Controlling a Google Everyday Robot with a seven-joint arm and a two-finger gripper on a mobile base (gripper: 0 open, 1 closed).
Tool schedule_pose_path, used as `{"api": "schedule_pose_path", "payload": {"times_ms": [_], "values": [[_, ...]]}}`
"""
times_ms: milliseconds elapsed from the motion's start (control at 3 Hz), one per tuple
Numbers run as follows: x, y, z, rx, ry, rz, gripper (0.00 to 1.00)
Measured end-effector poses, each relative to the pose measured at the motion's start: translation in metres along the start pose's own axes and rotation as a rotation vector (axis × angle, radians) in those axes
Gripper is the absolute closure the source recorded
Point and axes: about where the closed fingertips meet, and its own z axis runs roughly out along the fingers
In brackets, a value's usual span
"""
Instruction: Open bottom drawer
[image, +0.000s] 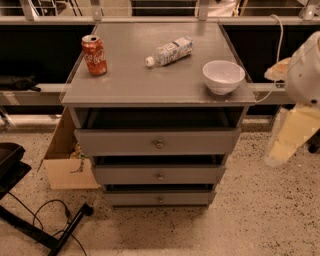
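Observation:
The bottom drawer (160, 198) is the slimmest grey front of three, low on the grey cabinet (155, 87), with a small round brass knob (160, 200). Its front stands further back than the fronts of the two drawers above it. My gripper (278, 152) hangs at the end of the cream-white arm (305, 75) to the right of the cabinet, about level with the top drawer (158, 142). It is well above and to the right of the bottom drawer and touches nothing.
On the cabinet top stand a red soda can (94, 55), a lying plastic bottle (169, 51) and a white bowl (223, 76). A cardboard box (65, 165) leans at the cabinet's left. A black stand and cable (55, 225) lie on the speckled floor.

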Motion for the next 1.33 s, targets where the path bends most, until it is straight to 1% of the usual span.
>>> {"api": "schedule_pose_path", "payload": {"times_ms": [333, 667, 1000, 1333], "values": [[0.008, 0.02, 0.061, -0.001, -0.003, 0.009, 0.0], [0.025, 0.042, 0.144, -0.043, 0.035, 0.019, 0.0], [0.045, 0.058, 0.219, -0.075, 0.089, 0.011, 0.0], [0.062, 0.067, 0.279, -0.102, 0.125, 0.002, 0.0]]}}
